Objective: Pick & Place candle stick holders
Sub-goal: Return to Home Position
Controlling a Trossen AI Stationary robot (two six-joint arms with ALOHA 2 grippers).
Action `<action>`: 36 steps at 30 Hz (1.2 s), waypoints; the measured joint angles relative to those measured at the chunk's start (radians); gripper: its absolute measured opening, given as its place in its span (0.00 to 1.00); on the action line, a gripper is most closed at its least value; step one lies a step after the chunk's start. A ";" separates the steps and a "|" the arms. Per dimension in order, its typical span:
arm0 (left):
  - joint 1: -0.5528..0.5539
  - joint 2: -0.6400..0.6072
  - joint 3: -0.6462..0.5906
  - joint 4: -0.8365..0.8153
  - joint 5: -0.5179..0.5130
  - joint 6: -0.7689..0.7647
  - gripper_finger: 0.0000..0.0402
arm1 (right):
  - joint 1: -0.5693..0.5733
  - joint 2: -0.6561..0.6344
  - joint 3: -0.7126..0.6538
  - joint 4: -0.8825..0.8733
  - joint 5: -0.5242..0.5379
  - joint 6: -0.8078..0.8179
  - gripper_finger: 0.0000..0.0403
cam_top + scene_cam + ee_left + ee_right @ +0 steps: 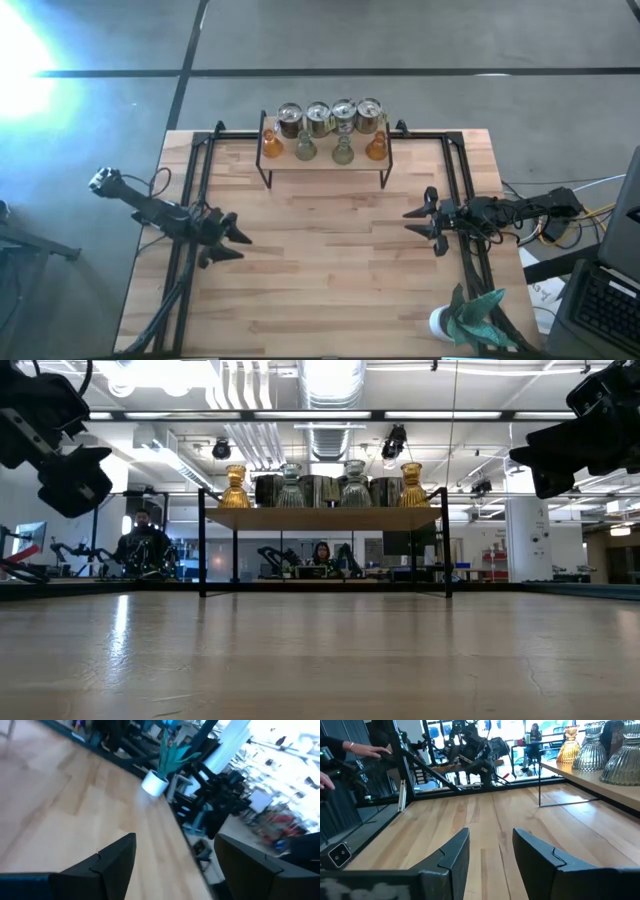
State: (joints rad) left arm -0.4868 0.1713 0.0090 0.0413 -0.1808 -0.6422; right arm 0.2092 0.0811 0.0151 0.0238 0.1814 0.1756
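Eight candle stick holders stand on a small wooden shelf [325,166] at the table's far middle. Four silvery mottled cups [330,117] form the back row. In front stand two amber glass ones [272,145] [376,148] at the ends and two clear pale green ones [305,149] [343,152] between them. They also show in the low view [322,485] and the right wrist view [592,752]. My left gripper [238,244] is open and empty above the table's left side. My right gripper [422,222] is open and empty above the right side.
A white pot with teal leaves [462,318] stands at the table's near right corner, also in the left wrist view [156,782]. Black rails [195,200] run along both table sides. Bare wood [330,260] lies between the arms. People show in the room behind.
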 joint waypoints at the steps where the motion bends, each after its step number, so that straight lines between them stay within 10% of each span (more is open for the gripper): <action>1: 0.013 -0.012 0.000 -0.002 0.003 0.027 0.68 | 0.000 0.000 0.000 0.000 0.000 0.000 0.36; 12: 0.330 -0.076 -0.001 -0.014 0.028 0.682 0.68 | 0.000 0.000 0.000 0.000 0.000 0.000 0.32; 19: 0.482 -0.149 -0.002 -0.028 0.254 0.652 0.68 | 0.000 0.000 0.000 0.000 0.000 0.000 0.31; 36: 0.526 -0.162 -0.003 -0.009 0.274 0.641 0.68 | 0.000 0.000 0.000 0.000 0.000 0.000 0.36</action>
State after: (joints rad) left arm 0.0394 0.0097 0.0059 0.0326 0.0937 -0.0010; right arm 0.2089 0.0814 0.0154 0.0242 0.1810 0.1753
